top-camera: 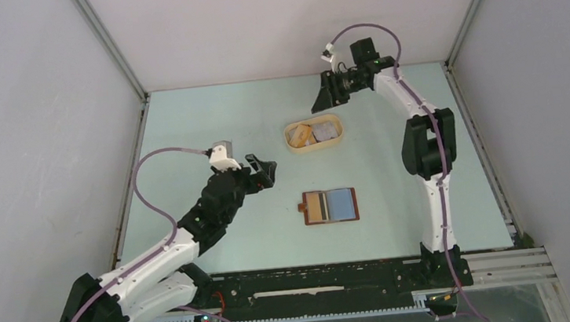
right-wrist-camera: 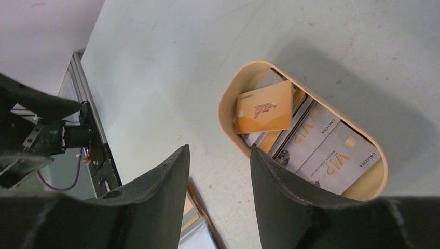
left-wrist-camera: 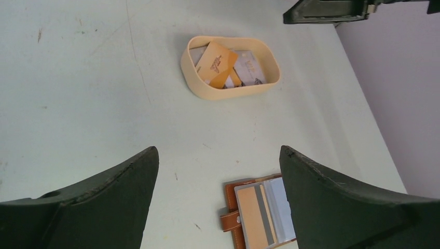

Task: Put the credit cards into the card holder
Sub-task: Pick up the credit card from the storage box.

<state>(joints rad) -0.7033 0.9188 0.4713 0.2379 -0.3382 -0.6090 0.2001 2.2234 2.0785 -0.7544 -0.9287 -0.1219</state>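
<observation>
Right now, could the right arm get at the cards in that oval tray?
Probably yes. The right gripper hangs near the far edge of the tray with jaws apart and empty, nothing lies between them, and the cards sit uncovered inside.

Enclosure, as I see it on my feeds:
1. Pale mint-green flat tabletop (top-camera: 207, 121). The wrist views show it lightly scuffed and speckled.
2. Plain light-grey left wall panel (top-camera: 25, 115), matching rear wall panel (top-camera: 284, 19) and matching right wall panel (top-camera: 556, 64).
3. Two silver metal frame posts, one at the rear left corner (top-camera: 109, 44) and one at the rear right corner (top-camera: 472, 9).
4. Black metal rail (top-camera: 317, 280) along the tabletop's near edge.
5. Light: even and diffuse, with soft shadows.
</observation>
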